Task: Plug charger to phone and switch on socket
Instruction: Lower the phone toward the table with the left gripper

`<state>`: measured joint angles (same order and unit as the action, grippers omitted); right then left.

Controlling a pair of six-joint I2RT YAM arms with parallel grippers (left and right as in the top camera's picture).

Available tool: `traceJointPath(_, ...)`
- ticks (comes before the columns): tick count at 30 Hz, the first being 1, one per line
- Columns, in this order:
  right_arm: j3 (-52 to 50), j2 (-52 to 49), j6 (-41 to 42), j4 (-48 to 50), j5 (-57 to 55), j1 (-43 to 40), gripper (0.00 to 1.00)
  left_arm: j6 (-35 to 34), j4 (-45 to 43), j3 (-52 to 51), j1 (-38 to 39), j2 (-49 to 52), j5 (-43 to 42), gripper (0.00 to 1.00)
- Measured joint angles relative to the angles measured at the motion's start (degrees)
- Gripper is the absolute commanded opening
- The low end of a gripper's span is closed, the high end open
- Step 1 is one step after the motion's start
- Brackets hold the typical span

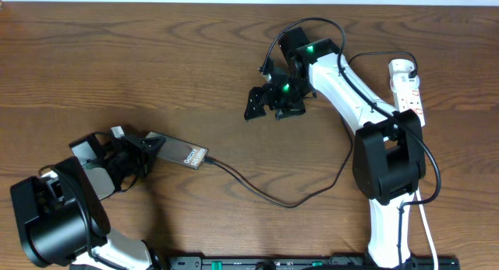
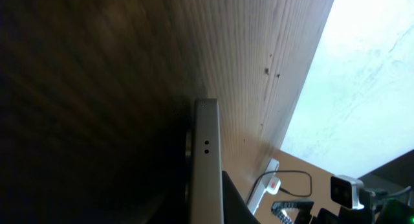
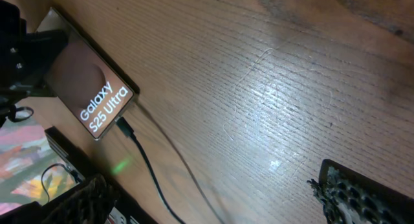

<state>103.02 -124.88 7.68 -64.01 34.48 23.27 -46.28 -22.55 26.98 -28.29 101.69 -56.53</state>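
Fingers of your left gripper (image 1: 160, 147) are pinching one end of the phone (image 1: 192, 156), which is resting left of the table's (image 1: 156, 59) middle. The charger (image 1: 257, 193) is sitting plugged into the phone's other end, its cable trailing rightward along the front. Your right gripper (image 1: 267, 108) is standing spread wide, gripping nothing, toward the back edge. The socket (image 1: 407, 87) is lying by the right edge.

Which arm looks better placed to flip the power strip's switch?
Right: the right gripper is open and empty, with the socket on its side; the left gripper is shut on the phone.
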Motion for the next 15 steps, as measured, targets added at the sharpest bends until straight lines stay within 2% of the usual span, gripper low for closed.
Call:
traceJointPath(6, 0.0, 0.0, 0.0, 0.0, 0.0, 0.0, 0.99, 0.5, 1.9, 0.7, 0.0, -0.2, 0.4, 0.08)
traceJointPath(10, 0.0, 0.0, 0.0, 0.0, 0.0, 0.0, 0.99, 1.4, 1.9, 0.8, 0.0, -0.4, 0.0, 0.36)
traceJointPath(15, 0.0, 0.0, 0.0, 0.0, 0.0, 0.0, 0.99, 1.3, 2.7, 1.6, 0.1, -1.4, -0.5, 0.45)
